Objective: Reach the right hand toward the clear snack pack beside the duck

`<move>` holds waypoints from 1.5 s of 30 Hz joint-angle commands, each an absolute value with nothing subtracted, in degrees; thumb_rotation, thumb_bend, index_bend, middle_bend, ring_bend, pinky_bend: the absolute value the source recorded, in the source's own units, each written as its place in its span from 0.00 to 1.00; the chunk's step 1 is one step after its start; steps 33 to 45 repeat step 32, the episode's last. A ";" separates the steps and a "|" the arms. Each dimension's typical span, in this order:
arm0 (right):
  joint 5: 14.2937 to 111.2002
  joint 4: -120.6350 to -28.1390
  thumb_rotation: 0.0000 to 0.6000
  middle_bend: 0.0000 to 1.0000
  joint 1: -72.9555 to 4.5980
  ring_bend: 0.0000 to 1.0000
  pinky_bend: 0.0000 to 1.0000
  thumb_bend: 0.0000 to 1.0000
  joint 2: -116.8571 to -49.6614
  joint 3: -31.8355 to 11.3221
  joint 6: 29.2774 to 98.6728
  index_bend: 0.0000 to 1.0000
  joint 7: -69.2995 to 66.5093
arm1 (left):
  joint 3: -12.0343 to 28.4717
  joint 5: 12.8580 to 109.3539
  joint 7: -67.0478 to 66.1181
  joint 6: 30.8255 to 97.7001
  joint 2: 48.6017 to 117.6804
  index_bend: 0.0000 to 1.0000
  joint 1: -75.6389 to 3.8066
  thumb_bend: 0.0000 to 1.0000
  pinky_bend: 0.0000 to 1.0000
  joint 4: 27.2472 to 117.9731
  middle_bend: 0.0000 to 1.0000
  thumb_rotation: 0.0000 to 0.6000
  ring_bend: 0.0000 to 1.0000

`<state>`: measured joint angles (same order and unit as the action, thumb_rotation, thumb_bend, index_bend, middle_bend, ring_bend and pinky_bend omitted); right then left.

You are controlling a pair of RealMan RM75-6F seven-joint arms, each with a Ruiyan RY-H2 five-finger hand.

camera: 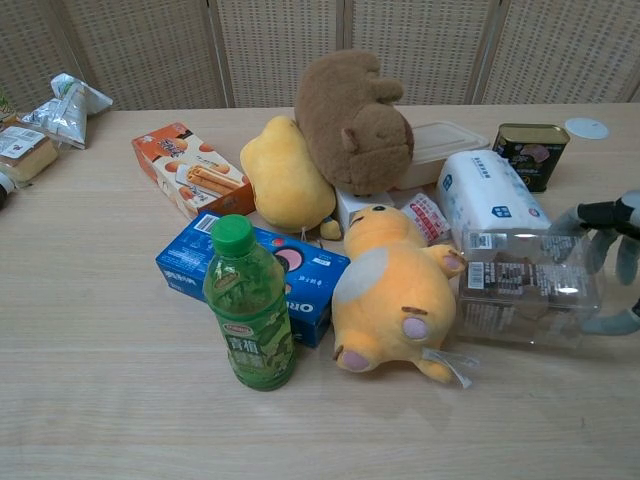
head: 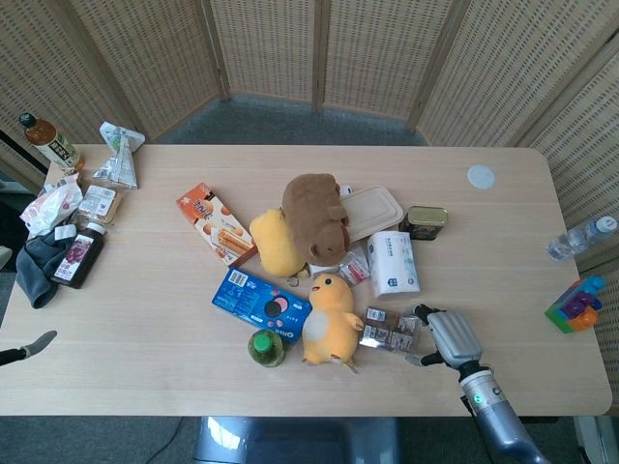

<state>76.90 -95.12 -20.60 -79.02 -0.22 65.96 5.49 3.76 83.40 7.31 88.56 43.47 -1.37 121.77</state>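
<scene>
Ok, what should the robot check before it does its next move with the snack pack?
1. Right robot hand at the clear snack pack: ok, fingers wrap its right end.
2. Firm hold: cannot tell, the pack looks tilted up but contact is partly hidden.
3. Yellow duck clear of the pack: not ok, it touches the pack's left end.
4. Tissue pack out of the way: cannot tell, it sits close behind.
5. Left robot hand: ok, well away from the pack.

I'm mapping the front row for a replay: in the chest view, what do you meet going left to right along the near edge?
Green tea bottle → yellow duck plush → clear snack pack → right hand.
</scene>
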 commanded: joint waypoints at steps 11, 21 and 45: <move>81.16 -110.06 1.00 0.42 -19.56 0.41 0.50 0.00 -66.61 -4.17 72.67 0.53 7.73 | 3.57 84.07 7.56 88.73 43.38 0.00 -1.20 0.00 0.00 122.10 0.00 1.00 0.00; 79.69 -117.02 1.00 0.42 -21.98 0.41 0.50 0.00 -63.88 -8.79 72.77 0.53 11.22 | 3.59 83.91 7.31 88.47 43.57 0.00 -1.35 0.00 0.00 122.02 0.00 1.00 0.00; 77.14 -121.78 1.00 0.42 -24.21 0.41 0.50 0.00 -63.52 -11.59 72.66 0.53 16.16 | 3.36 84.28 7.55 88.20 43.47 0.00 -1.38 0.00 0.00 121.85 0.00 1.00 0.00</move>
